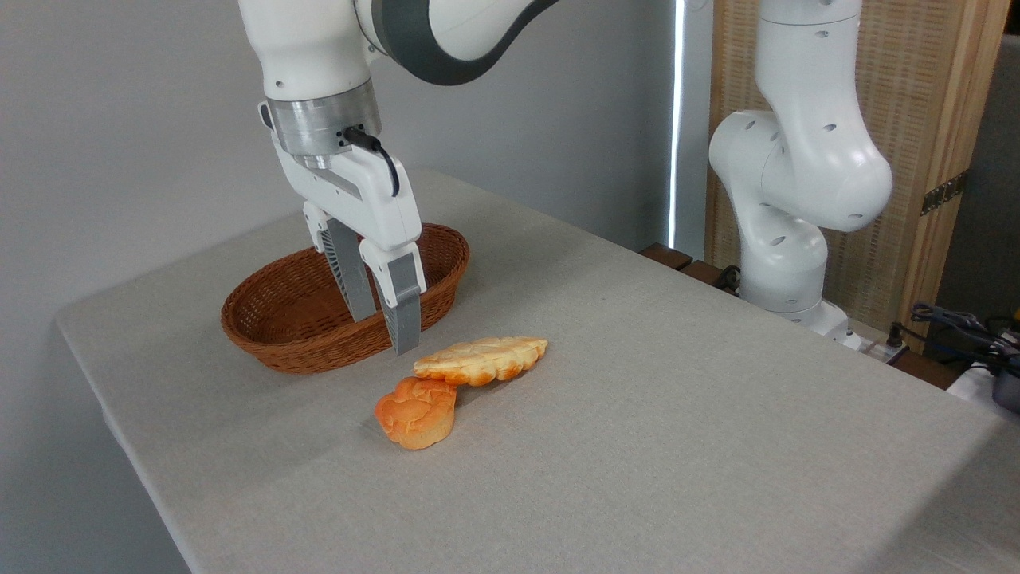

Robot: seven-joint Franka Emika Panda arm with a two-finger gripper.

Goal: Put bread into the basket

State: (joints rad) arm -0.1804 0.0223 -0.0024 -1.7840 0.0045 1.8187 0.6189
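a white robot arm's gripper (384,327) hangs empty, fingers parted, in front of the wicker basket (263,339). the long pale bread (480,359) lies on the grey surface (637,414) just beside the basket, its end overlapping an orange bun (416,411).

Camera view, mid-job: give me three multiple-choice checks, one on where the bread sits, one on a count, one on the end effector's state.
1. Where is the bread?
A. In the basket
B. On the table, one end resting on the bun
C. Held in the air

2. How many baked items are on the table?
A. One
B. Two
C. Four

3. The end effector is:
A. Empty, fingers apart
B. Clamped on the bread
C. Holding the basket

Key: 1 B, the loaf overlaps the orange bun outside the basket. 2 B, only loaf and bun show. 3 A, nothing sits between the fingers.
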